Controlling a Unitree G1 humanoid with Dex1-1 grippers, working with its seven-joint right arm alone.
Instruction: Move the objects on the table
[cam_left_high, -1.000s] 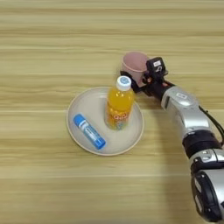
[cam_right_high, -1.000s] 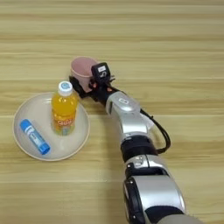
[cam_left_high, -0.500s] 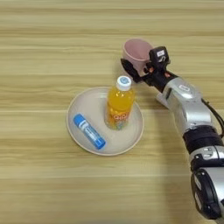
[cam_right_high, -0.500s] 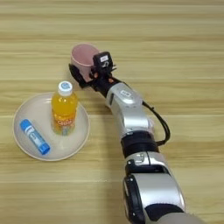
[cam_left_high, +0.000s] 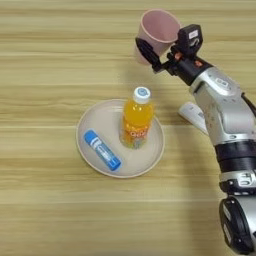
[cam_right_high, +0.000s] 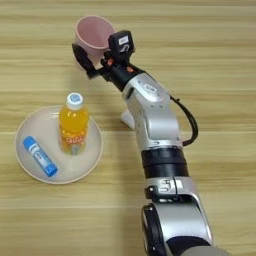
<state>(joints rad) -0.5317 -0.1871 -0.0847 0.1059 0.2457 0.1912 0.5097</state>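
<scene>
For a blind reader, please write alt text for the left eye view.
The right gripper holds a pink cup above a wooden table. Nearer, a beige plate carries an orange-drink bottle and a blue tube.

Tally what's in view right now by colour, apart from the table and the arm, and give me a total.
Pink: 1, the cup, held in the right gripper
Orange: 1, the drink bottle
Blue: 1, the tube
Cream: 1, the plate
White: 1, the flat device, partly behind the arm
Total: 5
</scene>
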